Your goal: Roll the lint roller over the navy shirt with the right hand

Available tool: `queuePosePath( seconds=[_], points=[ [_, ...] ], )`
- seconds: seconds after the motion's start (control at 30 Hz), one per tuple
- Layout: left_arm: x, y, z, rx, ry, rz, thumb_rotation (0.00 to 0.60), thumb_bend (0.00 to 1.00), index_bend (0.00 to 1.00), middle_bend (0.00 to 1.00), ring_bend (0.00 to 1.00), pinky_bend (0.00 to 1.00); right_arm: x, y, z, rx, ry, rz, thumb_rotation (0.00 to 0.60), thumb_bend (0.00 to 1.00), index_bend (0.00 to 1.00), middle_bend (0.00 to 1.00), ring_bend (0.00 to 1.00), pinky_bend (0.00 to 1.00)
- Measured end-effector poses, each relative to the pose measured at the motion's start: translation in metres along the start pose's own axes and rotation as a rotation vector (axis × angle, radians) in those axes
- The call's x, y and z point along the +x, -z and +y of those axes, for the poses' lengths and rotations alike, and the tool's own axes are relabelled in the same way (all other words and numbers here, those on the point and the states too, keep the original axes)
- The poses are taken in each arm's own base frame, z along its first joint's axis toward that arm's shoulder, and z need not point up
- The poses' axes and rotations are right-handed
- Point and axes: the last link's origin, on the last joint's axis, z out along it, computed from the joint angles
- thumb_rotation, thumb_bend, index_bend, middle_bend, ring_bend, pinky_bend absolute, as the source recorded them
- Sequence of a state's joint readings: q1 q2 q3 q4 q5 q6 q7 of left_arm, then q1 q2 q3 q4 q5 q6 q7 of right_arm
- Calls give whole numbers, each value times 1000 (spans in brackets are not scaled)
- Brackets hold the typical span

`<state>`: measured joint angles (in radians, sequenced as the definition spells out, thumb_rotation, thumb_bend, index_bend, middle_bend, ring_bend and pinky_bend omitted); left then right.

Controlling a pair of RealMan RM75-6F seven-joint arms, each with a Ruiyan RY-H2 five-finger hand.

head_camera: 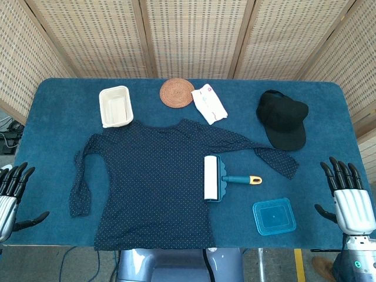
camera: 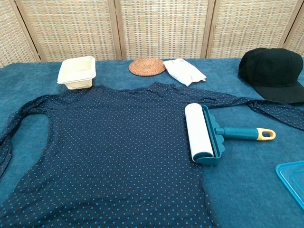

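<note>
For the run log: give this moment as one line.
phase: pre-grasp | right hand: open, table edge | left hand: open, idle | lint roller: on navy shirt, untouched

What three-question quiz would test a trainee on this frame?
1. True or false: the right hand already holds the lint roller.
2. Which way does the roller's handle point: toward the black cap side or the cream tray side?
3. What lies between the right hand and the roller, near the table edge?

Key:
1. False; both hands are open, the left hand too.
2. Cap side.
3. The blue container lid.
</note>
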<state>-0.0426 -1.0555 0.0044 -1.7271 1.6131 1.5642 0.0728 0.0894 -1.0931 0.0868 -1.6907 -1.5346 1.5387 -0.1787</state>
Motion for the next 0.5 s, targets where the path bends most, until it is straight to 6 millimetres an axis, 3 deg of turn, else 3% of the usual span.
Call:
queuePosePath(
  seconds=[0.27, 0.3, 0.37, 0.4, 0.43, 0.5],
  points=[
    [-2, -1, 0, 7, -7, -9, 600, 0, 0, 0, 0, 0, -1, -3, -2, 3, -53, -14, 600, 0, 0, 9, 6, 0],
    [-2, -2, 1, 7, -7, -10, 600, 0, 0, 0, 0, 0, -2, -4, -4, 9, -65, -16, 600, 0, 0, 69, 67, 0],
    [-3, -5, 1, 8, -8, -12, 600, 0, 0, 0, 0, 0, -3, -10, -8, 25, -76, -25, 600, 0, 0, 313, 332, 61],
    [-3, -6, 1, 8, -9, -13, 600, 0, 0, 0, 0, 0, -3, -13, -9, 33, -71, -29, 600, 0, 0, 502, 540, 201],
    [-4, -7, 1, 10, -10, -17, 600, 0, 0, 0, 0, 0, -4, -18, -11, 44, -59, -35, 600, 0, 0, 654, 700, 416],
    [-5, -8, 1, 13, -11, -22, 600, 0, 0, 0, 0, 0, -5, -27, -16, 63, -38, -51, 600, 0, 0, 808, 844, 772]
  ],
)
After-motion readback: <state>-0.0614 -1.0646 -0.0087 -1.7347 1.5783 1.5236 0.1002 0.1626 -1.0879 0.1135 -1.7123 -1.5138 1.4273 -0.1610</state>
